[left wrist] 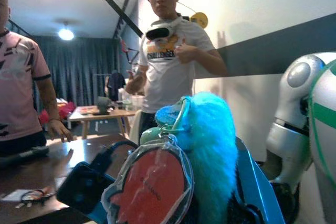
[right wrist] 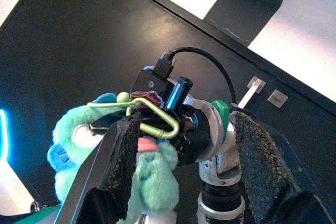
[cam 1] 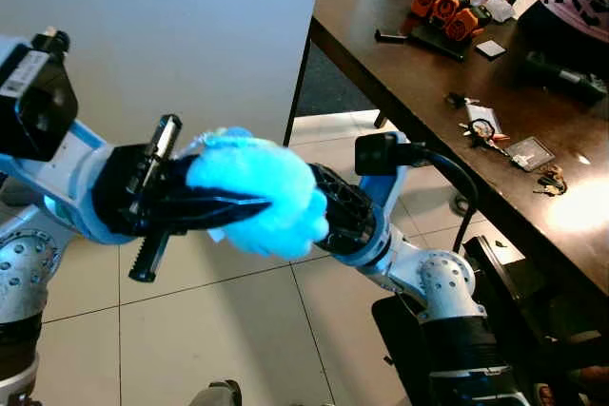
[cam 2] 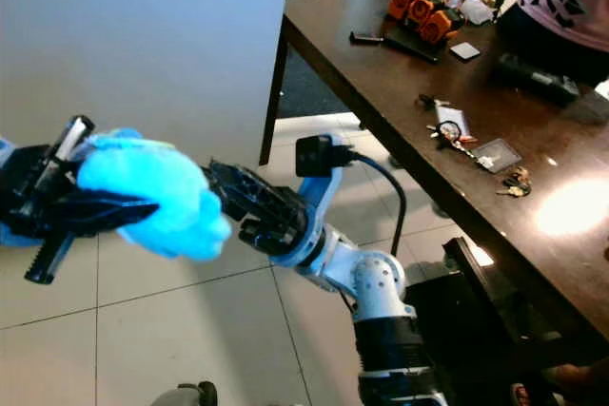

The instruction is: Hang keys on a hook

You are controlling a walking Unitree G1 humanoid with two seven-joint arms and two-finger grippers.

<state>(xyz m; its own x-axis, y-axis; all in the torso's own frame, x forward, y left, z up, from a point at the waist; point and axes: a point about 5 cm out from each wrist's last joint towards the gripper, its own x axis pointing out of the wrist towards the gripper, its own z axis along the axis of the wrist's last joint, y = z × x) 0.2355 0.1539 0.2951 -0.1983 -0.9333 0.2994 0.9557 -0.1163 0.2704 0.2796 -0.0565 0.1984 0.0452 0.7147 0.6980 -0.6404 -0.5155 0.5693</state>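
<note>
Left eye view puts our left end effector (cam 1: 224,206) at mid-left of the frame, its black fingers closed round a fluffy blue plush keychain (cam 1: 257,192). Our right end effector (right wrist: 178,156) comes in from the centre right, and in the right wrist view its two rough pads stand spread wide on either side of the plush, whose pale green carabiner (right wrist: 152,119) shows between them. We cannot see any keys on the bundle itself; the left wrist view shows a red tag (left wrist: 152,187) hanging against the fur. We judge this a hand-over or regrasp between the arms, with hanging not yet begun. Outward, a dark counter (cam 1: 409,73) fills the upper right, with other keys (cam 1: 547,181) lying on it. Next, we must find a hook, then present the carabiner loop to it.
</note>
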